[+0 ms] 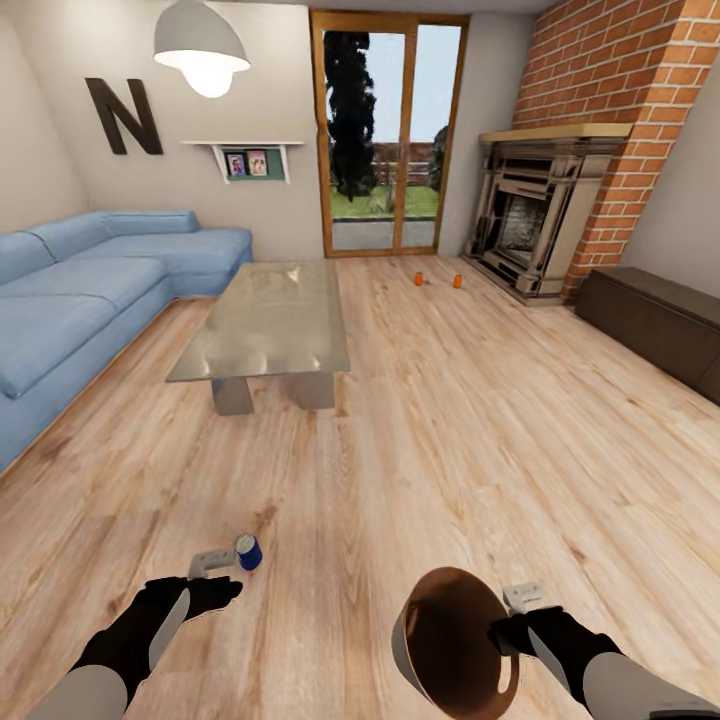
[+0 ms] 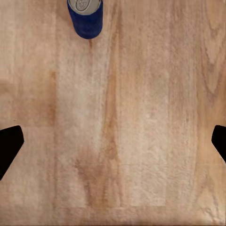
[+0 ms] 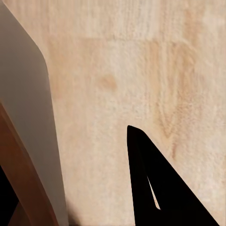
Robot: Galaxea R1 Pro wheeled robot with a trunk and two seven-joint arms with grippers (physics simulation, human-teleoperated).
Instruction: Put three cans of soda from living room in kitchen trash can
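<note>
Right pincer (image 1: 503, 635) gripping tilted bin (image 1: 450, 640)

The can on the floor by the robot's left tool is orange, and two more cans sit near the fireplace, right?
Not quite. The can by the left tool is blue with a silver top, as the left wrist view shows. The two cans near the fireplace are orange.

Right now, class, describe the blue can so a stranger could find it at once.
Start at the glass coffee table and come toward the robot across the bare wood floor. Just ahead of the left gripper stands a small upright blue can. It has a silver top, unlike the two orange cans far off by the brick fireplace.
</note>
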